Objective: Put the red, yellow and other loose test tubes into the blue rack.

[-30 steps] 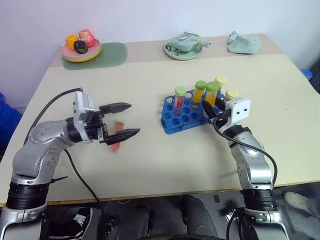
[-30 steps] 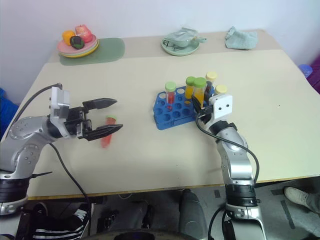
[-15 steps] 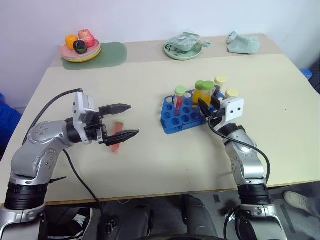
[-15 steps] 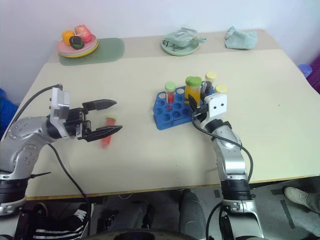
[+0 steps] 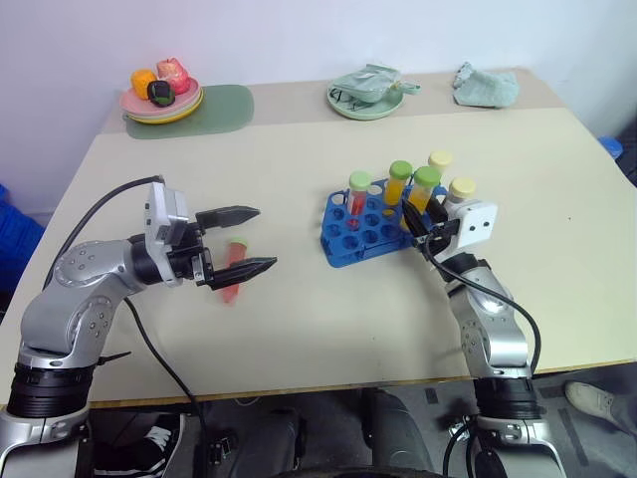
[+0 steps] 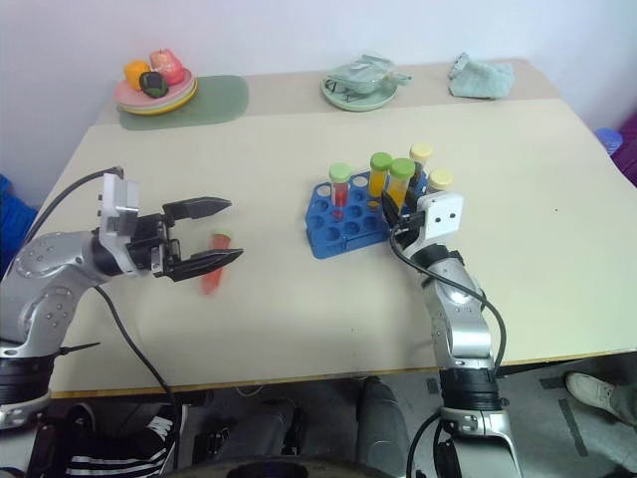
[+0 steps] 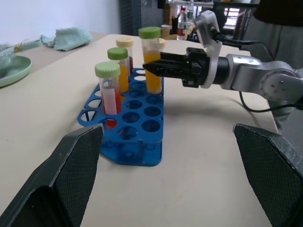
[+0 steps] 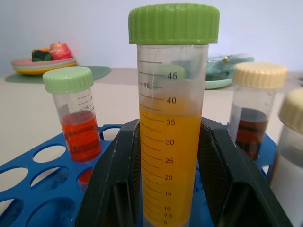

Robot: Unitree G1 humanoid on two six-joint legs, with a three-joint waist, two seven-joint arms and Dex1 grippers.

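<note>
Spreading across the views is the pale table (image 5: 299, 329), and on it, right of centre, stands the blue rack (image 5: 360, 231), a stiff plastic frame whose top plate is pierced with round holes. It looks light enough to skid if pushed sideways, so any tube should go down vertically, not shoved in.

At the rack's right end the right gripper (image 5: 420, 221) is clamped on the yellow tube (image 8: 173, 123), its two black fingers (image 8: 113, 175) pressing the clear wall on either side, below the green cap (image 8: 174, 22). The tube stands upright above the rack, whether seated I cannot tell. The hard, smooth plastic is likely slippery, so a hold on the middle of the barrel is sound. The liquid fills most of it, so it carries some weight for its size, though it is still light.

The left gripper (image 5: 239, 239) hangs wide open and holds nothing, pointing across the table toward the rack. Between its spread fingers and lower down, a red tube (image 5: 233, 269) lies on its side on the table, well apart from the rack. Being round, it may roll when nudged; I would pinch it across the barrel near the middle.

In the rack stand a red tube with a green cap (image 7: 110, 90), another yellow one (image 7: 120, 66) and pale-capped tubes (image 5: 439, 164).
</note>
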